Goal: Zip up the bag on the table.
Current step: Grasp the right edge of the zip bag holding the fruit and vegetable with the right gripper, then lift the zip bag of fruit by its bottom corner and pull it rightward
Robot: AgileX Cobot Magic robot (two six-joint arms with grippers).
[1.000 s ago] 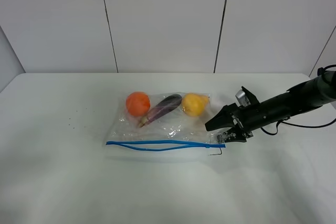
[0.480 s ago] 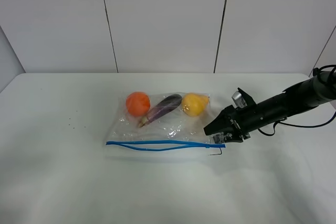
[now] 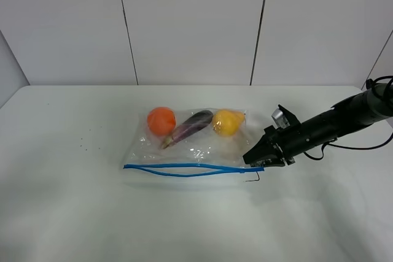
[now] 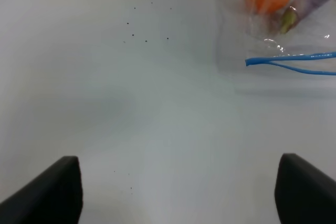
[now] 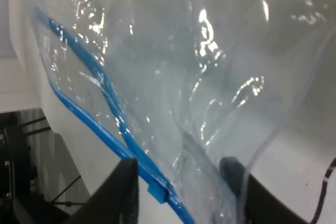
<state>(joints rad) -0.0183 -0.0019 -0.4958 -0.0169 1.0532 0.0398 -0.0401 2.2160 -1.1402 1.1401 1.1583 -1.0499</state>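
Jaws of the right gripper (image 3: 250, 159) are set apart astride a corner of the bag (image 3: 202, 148) on the table (image 3: 73, 200); left gripper (image 4: 178, 187) jaws are spread; light, slippery film is judged best pinched at the stiffer blue strip (image 3: 184, 168).

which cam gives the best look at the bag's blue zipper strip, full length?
Exterior high: the whole blue zipper strip shows end to end, its two tracks apart mid-length. Left wrist catches only one end; right wrist is a close-up of the stretch by the right gripper.
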